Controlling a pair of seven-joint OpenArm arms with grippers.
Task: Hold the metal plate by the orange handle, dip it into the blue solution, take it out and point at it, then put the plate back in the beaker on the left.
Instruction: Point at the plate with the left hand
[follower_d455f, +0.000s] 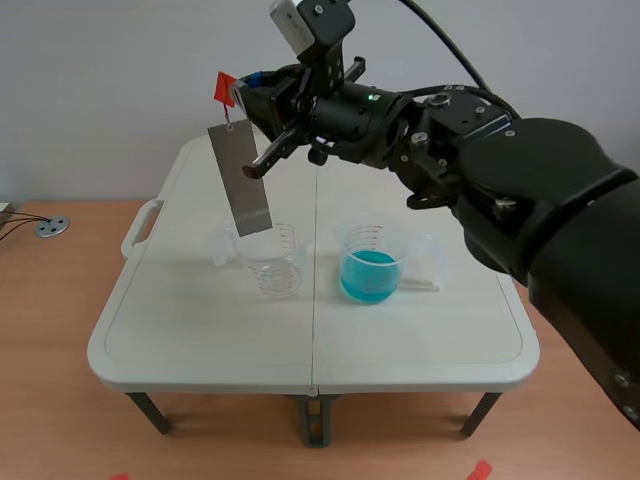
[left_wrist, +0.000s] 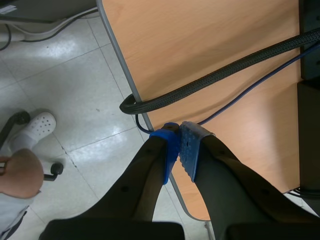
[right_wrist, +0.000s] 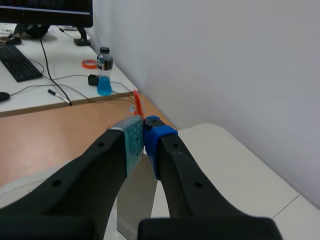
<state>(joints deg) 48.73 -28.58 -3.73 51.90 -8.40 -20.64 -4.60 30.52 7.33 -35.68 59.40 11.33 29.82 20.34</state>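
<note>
While the right claw (right_wrist: 143, 135) pinches the handle (follower_d455f: 225, 87), the plate (follower_d455f: 241, 180) hangs tilted over the left beaker (follower_d455f: 272, 265); lowered askew, its edge may catch the rim and topple it; the left claw (left_wrist: 179, 150) is pressed together, holding nothing.

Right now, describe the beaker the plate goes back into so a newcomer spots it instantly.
Find the white folding table; two clear graduated beakers stand side by side near its middle. Take the left beaker, the one with the metal plate hanging over it. It shows no colour inside, while the right beaker holds blue liquid.
</note>
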